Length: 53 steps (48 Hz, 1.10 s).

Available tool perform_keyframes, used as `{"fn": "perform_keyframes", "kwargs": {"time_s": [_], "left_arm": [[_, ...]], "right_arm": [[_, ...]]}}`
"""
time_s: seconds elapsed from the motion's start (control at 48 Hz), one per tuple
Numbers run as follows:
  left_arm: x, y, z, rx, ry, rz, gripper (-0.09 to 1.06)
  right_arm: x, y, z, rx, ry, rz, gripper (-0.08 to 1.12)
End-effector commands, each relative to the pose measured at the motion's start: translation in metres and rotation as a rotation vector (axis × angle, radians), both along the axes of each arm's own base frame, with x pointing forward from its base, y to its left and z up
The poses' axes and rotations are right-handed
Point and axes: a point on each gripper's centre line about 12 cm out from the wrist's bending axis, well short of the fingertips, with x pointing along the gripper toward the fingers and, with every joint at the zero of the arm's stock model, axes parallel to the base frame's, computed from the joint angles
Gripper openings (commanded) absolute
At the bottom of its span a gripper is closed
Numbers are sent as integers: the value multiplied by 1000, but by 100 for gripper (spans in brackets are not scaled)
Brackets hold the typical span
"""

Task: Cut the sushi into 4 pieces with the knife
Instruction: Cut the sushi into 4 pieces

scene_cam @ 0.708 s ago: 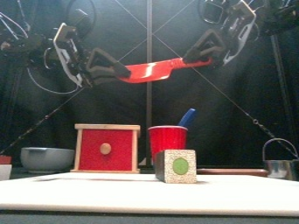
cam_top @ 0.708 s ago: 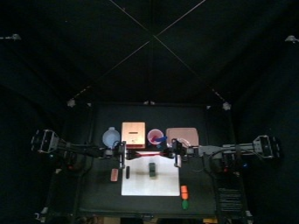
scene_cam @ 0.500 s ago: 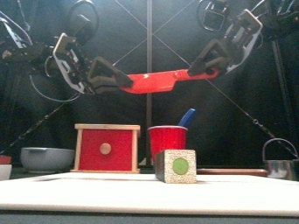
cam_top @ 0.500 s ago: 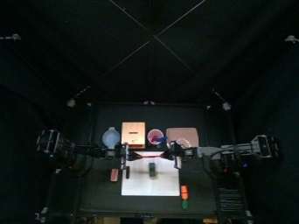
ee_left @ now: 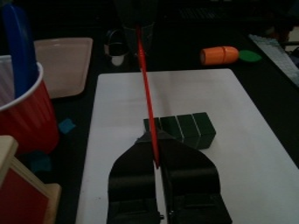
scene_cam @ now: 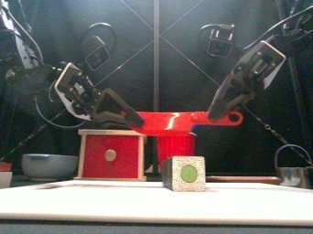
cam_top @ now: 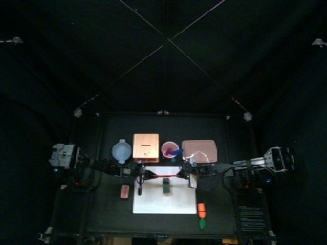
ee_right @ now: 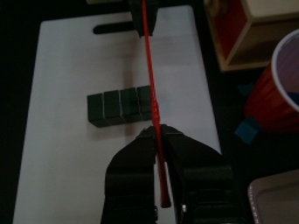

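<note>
**Red knife held level above the sushi roll, one gripper on each end**

At the far left of the table stands a blue-grey bowl (scene_cam: 49, 165), and next to it a pale wooden box (scene_cam: 113, 155) with a red drawer front.

The left gripper (scene_cam: 132, 117) comes down at a slant over the box. Its jaws are pressed together on one end of the red knife (scene_cam: 178, 119), and the left wrist view shows them pinching the thin edge (ee_left: 155, 162).

The knife runs roughly level across the middle, in front of the red cup (scene_cam: 175, 146). A blue knife (ee_left: 14, 44) stands in that cup.

Below the red knife and clear of it, the sushi roll (scene_cam: 185, 173) lies on the white cutting board (scene_cam: 73, 196). The roll's near end face shows a green oval on a pale speckled ground. In both wrist views the blade's line crosses over one end of the dark blocks (ee_right: 121, 107).

The right gripper (scene_cam: 218, 114) is clamped on the knife's other end, its jaws closed tight around it (ee_right: 162, 140).

At the far right stands the small metal pail (scene_cam: 291, 169). The pink tray (cam_top: 200, 149) lies behind the board.
</note>
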Motion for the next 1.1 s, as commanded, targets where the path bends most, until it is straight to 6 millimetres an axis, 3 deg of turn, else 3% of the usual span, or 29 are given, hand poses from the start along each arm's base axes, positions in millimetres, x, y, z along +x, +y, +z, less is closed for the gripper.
{"fn": "perform_keyframes", "kwargs": {"time_s": [0.021,0.5,1.104], "left_arm": [[16,-10,18,-10,-81,-21,21],[19,-19,-4,-33,-22,-10,21],[19,-18,-15,-46,12,10,21]], "right_arm": [[8,0,9,-5,-34,5,9],[9,1,-3,0,8,5,9],[12,-1,-19,2,58,-4,9]]}}
